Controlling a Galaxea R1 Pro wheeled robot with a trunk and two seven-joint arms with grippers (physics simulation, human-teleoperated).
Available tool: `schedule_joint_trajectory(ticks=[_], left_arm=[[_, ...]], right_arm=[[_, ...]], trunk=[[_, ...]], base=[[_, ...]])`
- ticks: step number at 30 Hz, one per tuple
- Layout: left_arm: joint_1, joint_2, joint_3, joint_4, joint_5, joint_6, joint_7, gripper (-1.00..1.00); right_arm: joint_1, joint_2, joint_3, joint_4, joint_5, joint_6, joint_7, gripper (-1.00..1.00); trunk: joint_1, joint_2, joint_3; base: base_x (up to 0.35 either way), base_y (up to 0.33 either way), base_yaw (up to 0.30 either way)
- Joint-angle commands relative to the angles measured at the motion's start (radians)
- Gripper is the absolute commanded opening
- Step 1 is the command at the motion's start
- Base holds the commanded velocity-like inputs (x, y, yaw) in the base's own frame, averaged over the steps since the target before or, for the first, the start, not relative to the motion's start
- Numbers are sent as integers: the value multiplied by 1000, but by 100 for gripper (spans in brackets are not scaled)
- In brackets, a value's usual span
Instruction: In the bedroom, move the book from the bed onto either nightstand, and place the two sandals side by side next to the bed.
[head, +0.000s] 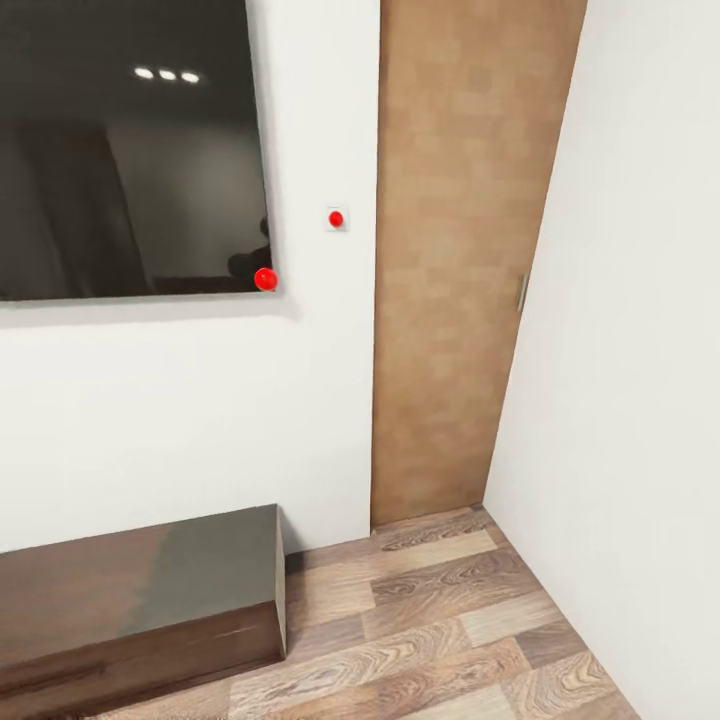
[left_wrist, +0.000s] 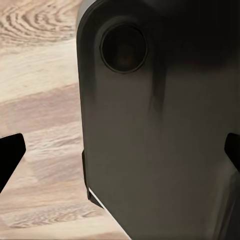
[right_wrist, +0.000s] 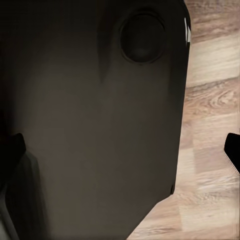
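Head view: white wall (head: 180, 420), dark mirror-like panel (head: 120, 150), brown door (head: 460, 250) at the corner, long dark dresser (head: 140, 600) along the wall's foot, plank floor (head: 450, 620); no bed, book, sandals or nightstand here, so best to turn the base slowly, arms tucked clear of dresser and door, until the bed appears. Wrist views: left gripper (left_wrist: 120, 155) and right gripper (right_wrist: 120, 155) spread wide and empty, dark fingertips cut off at the frame edges, robot body (left_wrist: 160, 140) hiding most of the floor.
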Motion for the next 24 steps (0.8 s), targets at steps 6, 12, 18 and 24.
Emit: schedule_joint_trajectory(ticks=[6,12,18,24], left_arm=[[0,0,-1,0,0,0,0,100],[0,0,0,0,0,0,0,100],[0,0,0,0,0,0,0,100],[0,0,0,0,0,0,0,100]], right_arm=[[0,0,-1,0,0,0,0,100],[0,0,-2,0,0,0,0,100],[0,0,-1,0,0,0,0,100],[0,0,-1,0,0,0,0,100]], trunk=[[0,0,-1],[0,0,-1],[0,0,-1],[0,0,-1]], base=[[0,0,246],[0,0,246],[0,0,246],[0,0,246]])
